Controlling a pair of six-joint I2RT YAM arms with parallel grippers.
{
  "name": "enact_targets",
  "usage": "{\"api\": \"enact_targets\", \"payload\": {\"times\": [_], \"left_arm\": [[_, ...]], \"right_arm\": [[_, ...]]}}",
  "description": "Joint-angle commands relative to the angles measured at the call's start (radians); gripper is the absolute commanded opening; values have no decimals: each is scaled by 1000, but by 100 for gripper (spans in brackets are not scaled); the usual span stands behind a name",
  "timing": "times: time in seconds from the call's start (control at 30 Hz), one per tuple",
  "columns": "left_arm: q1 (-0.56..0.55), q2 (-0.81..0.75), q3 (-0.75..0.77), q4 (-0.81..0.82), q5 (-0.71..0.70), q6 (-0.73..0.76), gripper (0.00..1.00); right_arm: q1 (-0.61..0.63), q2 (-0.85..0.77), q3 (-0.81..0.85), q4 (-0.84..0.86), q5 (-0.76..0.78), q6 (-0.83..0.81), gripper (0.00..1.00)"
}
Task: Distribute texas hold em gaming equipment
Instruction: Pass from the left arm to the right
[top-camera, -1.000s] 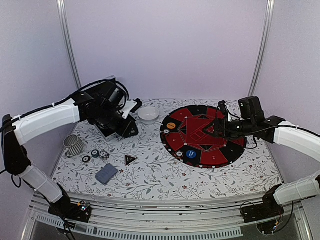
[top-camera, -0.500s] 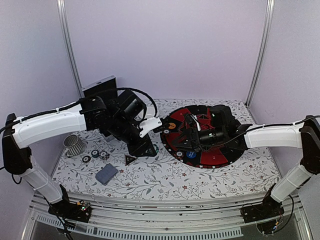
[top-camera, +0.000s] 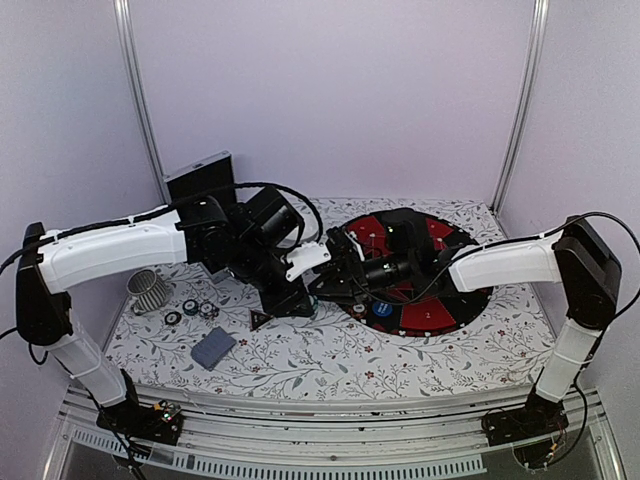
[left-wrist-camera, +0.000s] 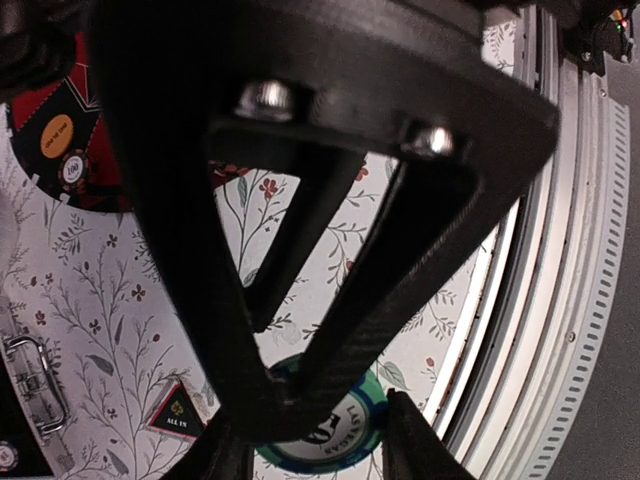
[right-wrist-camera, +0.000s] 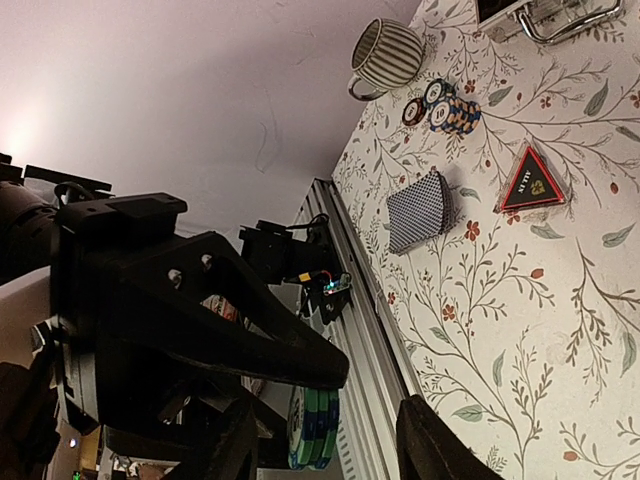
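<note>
Top view: left arm (top-camera: 110, 250) reaches right across the worktop (top-camera: 330, 360), and right arm (top-camera: 500, 262) reaches left over the round board (top-camera: 430, 315). The left end effector (top-camera: 303, 297) and right end effector (top-camera: 332, 288) meet just off the board's left edge.

Left wrist: the left one pinches a teal chip stack (left-wrist-camera: 322, 438) by its rim, above the flowery worktop.

Right wrist: the right fingers (right-wrist-camera: 430, 445) sit wide, either side of that stack.

Two arms, white shells over black joints.
The left arm (top-camera: 105, 248) and right arm (top-camera: 505, 262) wear glossy white link covers between matte black joint housings. Thin black cables (top-camera: 290, 192) loop along both, and the black triangular finger frame (left-wrist-camera: 330, 50) carries two silver screw heads (left-wrist-camera: 268, 97).
</note>
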Motion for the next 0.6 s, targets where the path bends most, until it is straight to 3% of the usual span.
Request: {"api": "enact_targets", "payload": {"times": [0.0, 0.27, 0.57], "left_arm": [[-11, 9, 28, 8, -26, 9, 0], [-9, 7, 23, 22, -55, 9, 0], [-8, 6, 14, 29, -76, 9, 0]], "right_arm": [[23, 33, 38, 21, -33, 6, 49], [28, 58, 34, 20, -47, 8, 39], [30, 71, 35, 20, -65, 12, 18]]}}
